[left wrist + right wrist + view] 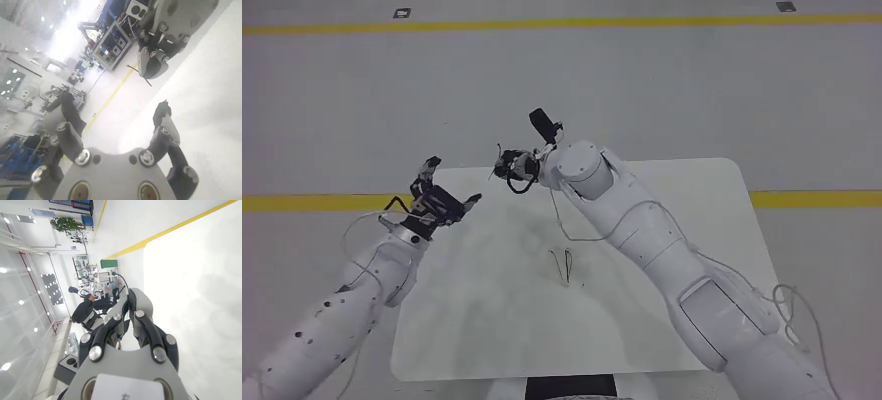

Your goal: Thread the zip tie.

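Nearest, close to the middle of the white table (682, 300), loose zip ties (564, 265) are seen lying side by side; two thin dark strips can be counted, though not with certainty. One more, the held zip tie (132, 68) (122, 279), is found farther off, raised above the table.

Two grippers are counted. At about 10 o'clock, over the table's edge, the left gripper (452, 182) (115, 100) is spread wide, with nothing between its fingers (164, 113). Beyond it, at about 11 o'clock near the far edge, the right gripper (510, 165) (146, 74) (129, 294) is clamped on the held zip tie, whose two ends stick out on either side of the pinched tips.
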You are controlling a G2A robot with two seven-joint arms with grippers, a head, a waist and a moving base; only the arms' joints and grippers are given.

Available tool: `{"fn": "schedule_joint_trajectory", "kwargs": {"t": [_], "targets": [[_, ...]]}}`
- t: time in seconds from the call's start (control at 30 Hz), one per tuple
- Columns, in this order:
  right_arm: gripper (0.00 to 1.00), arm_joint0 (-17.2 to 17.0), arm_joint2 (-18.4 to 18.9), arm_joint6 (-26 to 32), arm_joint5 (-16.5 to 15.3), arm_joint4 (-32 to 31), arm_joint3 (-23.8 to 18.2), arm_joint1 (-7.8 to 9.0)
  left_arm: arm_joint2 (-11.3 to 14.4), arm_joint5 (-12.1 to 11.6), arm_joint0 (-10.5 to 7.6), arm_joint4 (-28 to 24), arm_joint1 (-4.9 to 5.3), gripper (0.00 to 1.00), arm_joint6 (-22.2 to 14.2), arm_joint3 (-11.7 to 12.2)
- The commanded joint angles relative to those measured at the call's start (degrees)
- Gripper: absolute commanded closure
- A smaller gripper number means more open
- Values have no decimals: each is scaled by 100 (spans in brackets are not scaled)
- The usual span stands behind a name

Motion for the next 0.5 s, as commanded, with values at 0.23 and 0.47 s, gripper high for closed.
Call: {"fn": "schedule_joint_trajectory", "kwargs": {"t": [0.23,0.47], "targets": [[100,6,7,-34,-5,120,77,-44,1119,601,-623,0,391,0,61,54],[100,-135,-27,-114,-5,77,-48,-60,1241,672,-770,0,384,0,45,138]]}}
